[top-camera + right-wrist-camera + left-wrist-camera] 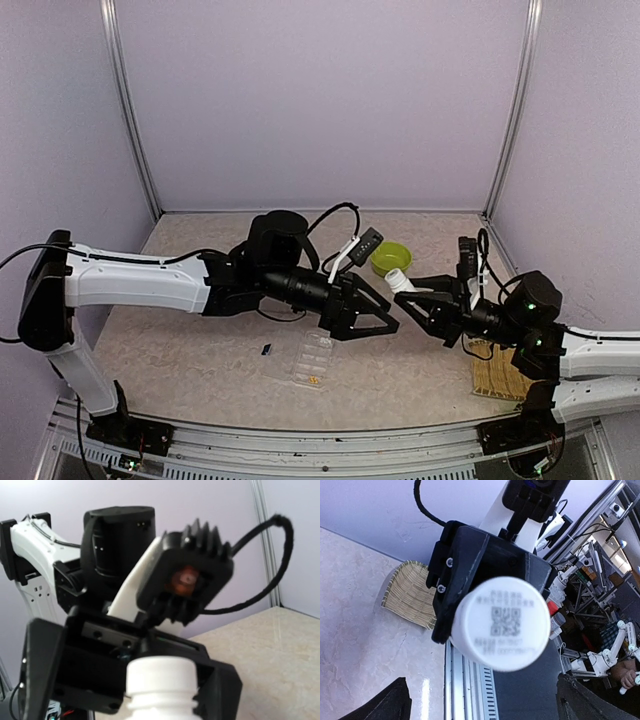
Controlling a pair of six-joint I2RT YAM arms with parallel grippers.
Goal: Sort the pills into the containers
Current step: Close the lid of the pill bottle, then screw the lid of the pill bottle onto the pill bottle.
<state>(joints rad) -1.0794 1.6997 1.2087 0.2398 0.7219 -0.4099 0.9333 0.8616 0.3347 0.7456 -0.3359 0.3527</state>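
left claw (pixel 392 315): fingers wide apart, holding nothing, tips aimed at the bottle's end.
right claw (pixel 415 295): clamped on the white bottle (pixel 398 282), held up off the tabletop (pixel 200 350), near the green bowl (pixel 390 258).
bottle end: the flat face with a printed code points at your left claw; can't tell if a cap is on.
pills (pixel 315 380): a few yellow specks sit in one near-end slot of the clear pill box (pixel 312 355).
dark speck (pixel 267 349): loose on the tabletop just left of the box, likely a pill.
pill box: flat on the tabletop, nearer the arm bases than both claws; lid position unclear.
handling, pills: probably tiny, light, hard and quick to roll. A pinch may flick them, so tip or nudge instead.
handling, bottle: looks like light, stiff, smooth plastic. Take it round the wide body, not the narrow neck.
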